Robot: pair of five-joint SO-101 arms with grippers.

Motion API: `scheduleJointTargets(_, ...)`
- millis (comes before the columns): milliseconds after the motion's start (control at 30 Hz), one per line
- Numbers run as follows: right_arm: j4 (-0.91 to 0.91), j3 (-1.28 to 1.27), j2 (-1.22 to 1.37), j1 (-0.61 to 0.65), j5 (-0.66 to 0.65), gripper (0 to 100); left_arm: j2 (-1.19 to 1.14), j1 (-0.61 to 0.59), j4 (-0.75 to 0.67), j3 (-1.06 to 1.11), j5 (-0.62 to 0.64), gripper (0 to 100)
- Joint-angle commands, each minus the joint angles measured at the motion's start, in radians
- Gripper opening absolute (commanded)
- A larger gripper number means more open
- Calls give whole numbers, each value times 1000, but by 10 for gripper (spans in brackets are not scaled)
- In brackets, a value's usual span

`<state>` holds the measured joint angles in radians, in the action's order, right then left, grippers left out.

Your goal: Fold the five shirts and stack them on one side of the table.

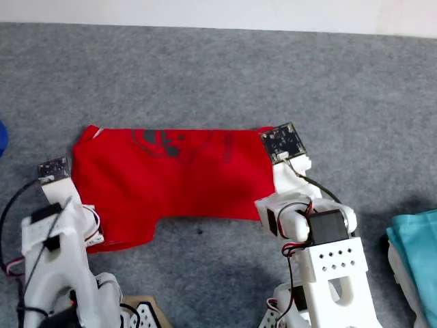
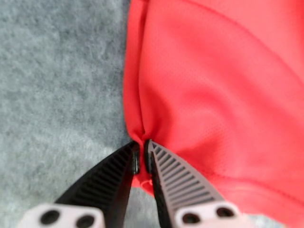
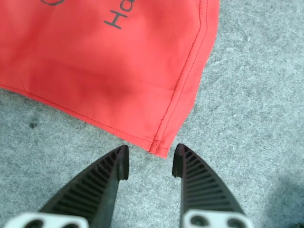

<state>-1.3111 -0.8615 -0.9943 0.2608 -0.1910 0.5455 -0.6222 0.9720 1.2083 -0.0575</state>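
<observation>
Left arm (image 1: 51, 239) is set at the near left, wrist bent down over the left end of the red shirt (image 1: 171, 181). Left pincer (image 2: 141, 154) is closed tight, with a pinch of the shirt's edge held between the tips. Right arm (image 1: 321, 239) is set at the near right, wrist angled down at the shirt's right end. Right pincer (image 3: 149, 161) is held partly open with nothing gripped; the shirt's hemmed corner lies just ahead of the gap. The shirt is spread flat mid-tabletop (image 1: 205, 82), long axis running side to side, dark print up along the far edge. A teal shirt (image 1: 416, 253) is seen at the right edge, well apart.
</observation>
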Motion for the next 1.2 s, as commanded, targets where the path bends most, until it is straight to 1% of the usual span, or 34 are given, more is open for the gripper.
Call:
scheduleJointTargets(0,4,47,-8,-12,-8,156,10,22,210,-163,-6,6)
scheduleJointTargets(100,4,47,-8,-12,-8,156,10,67,296,-245,-6,6)
scheduleJointTargets(200,2,31,-10,-12,-8,156,8,122,328,-309,-2,6)
scheduleJointTargets(300,4,-7,-15,-12,-8,156,1,156,318,-358,97,6)
scheduleJointTargets(467,5,-61,-15,-12,-14,156,-1,199,212,-383,218,6)
scheduleJointTargets(633,12,-88,-16,-12,-14,156,-2,234,98,-386,376,6)
scheduleJointTargets(767,13,-88,-16,-12,-14,156,-19,252,41,-387,439,6)
scheduleJointTargets(867,13,-88,-16,-8,-14,156,-120,252,41,-460,456,6)
scheduleJointTargets(1067,13,-90,-16,-7,-14,156,-406,251,41,-654,454,6)
scheduleJointTargets(1167,15,-90,-16,-7,-14,156,-478,251,41,-731,454,6)
